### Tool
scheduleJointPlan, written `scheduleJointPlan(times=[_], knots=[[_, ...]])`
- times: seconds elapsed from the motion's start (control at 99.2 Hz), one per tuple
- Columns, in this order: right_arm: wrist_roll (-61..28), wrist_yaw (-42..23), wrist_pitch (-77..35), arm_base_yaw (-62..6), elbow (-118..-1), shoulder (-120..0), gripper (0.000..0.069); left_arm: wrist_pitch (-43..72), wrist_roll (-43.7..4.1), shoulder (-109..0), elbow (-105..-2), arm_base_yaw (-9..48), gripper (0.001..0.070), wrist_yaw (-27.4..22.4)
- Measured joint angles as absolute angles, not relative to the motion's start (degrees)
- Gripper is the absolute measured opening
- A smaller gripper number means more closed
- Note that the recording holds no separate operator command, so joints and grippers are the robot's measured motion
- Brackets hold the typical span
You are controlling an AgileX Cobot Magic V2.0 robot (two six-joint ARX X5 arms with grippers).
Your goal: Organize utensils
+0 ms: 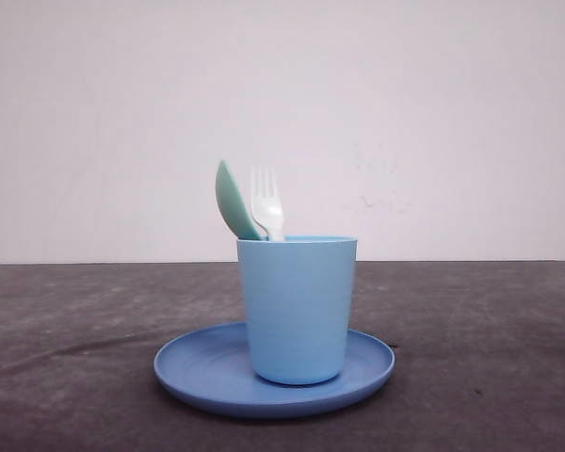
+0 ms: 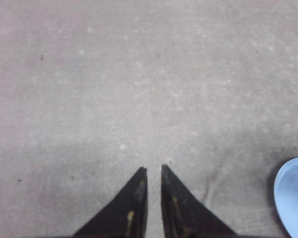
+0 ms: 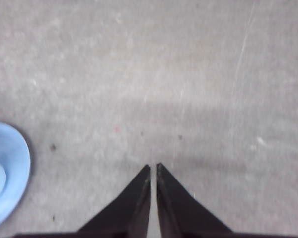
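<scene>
A white fork (image 1: 266,202) and a mint-green spoon (image 1: 234,201) stand upright in the light blue cup (image 1: 298,309), heads sticking above its rim. The cup sits on a round blue plate (image 1: 200,369) at the table's middle. In the left wrist view my left gripper (image 2: 154,169) hangs over bare grey table, its black fingers nearly together with nothing between them; the plate's edge (image 2: 293,196) shows beside it. My right gripper (image 3: 153,166) is likewise shut and empty above the table, with the plate's rim (image 3: 15,158) off to one side.
The dark grey table (image 1: 471,320) stretches on both sides of the plate. A plain white wall (image 1: 433,122) stands behind it.
</scene>
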State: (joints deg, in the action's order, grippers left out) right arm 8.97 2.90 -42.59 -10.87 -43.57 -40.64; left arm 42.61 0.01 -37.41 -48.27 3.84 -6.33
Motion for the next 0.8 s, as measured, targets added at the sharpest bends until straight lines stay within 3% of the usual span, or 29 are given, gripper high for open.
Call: scheduleJointPlan(times=[0.181,0.423,0.585,0.796], knots=[[9.0,2.9,-41.1,-10.9,-43.6,-40.7,0.0021,38.4,1.4,-30.3,-44.0,4.3,0.0025,-1.3],[9.0,2.9,-38.0,-10.9,-43.6,-40.7,0.0021,22.5,1.5,-12.5,-23.5,4.3,0.0025,1.3],[9.0,2.9,-36.4,-10.9,-43.6,-40.7,0.0021,17.7,-0.1,-4.0,-11.6,4.3,0.0025,1.6],[9.0,2.9,-35.3,-10.9,-43.6,-40.7,0.0021,14.3,-0.9,-0.3,-3.8,4.3,0.0025,1.7]])
